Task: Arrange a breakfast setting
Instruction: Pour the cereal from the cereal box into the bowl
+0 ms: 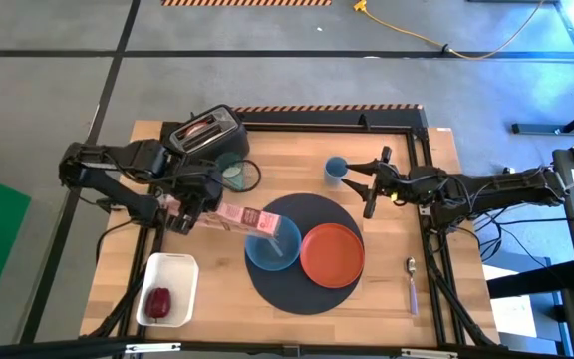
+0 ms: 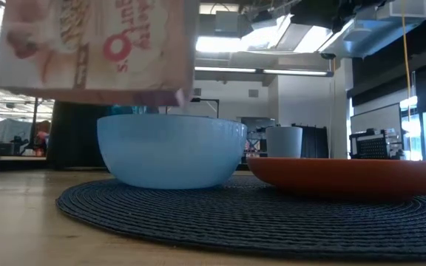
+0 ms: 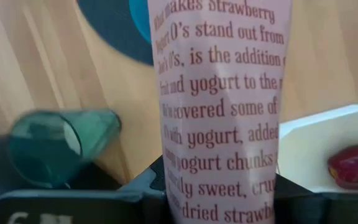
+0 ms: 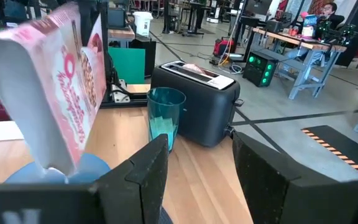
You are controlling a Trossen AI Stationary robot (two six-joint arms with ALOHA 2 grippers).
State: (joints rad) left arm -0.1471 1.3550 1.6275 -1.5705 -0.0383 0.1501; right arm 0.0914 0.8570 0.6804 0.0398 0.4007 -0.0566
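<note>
My left gripper [image 1: 182, 212] is shut on a pink-and-white cereal box [image 1: 247, 219] that reaches out over the blue bowl [image 1: 270, 249]. The bowl and the orange plate [image 1: 332, 255] stand side by side on the round dark mat [image 1: 302, 294]. The teal glass [image 1: 233, 173] stands beside the black toaster [image 1: 207, 133], and bread sits in the toaster's slot [image 4: 194, 68]. The dark-red fruit [image 1: 158, 299] lies in a white tray [image 1: 177, 269]. The purple-handled spoon [image 1: 412, 284] lies on the table, right of the mat. My right gripper [image 1: 369, 186] is open and empty, beyond the mat's far right. My left gripper pinches the cereal box near the end farthest from the bowl, with one finger [image 3: 154, 183] on each broad side of the box. The fingers come down from above, onto the box. The box is lifted clear, its other end [image 4: 55, 158] tipped down over the bowl [image 4: 17, 173].
A small blue cup [image 1: 335, 168] stands on the far side of the table, close to my right gripper. A black frame rail [image 1: 347, 122] runs along the table's far edge. Bare wood lies near the mat's front right, around the spoon.
</note>
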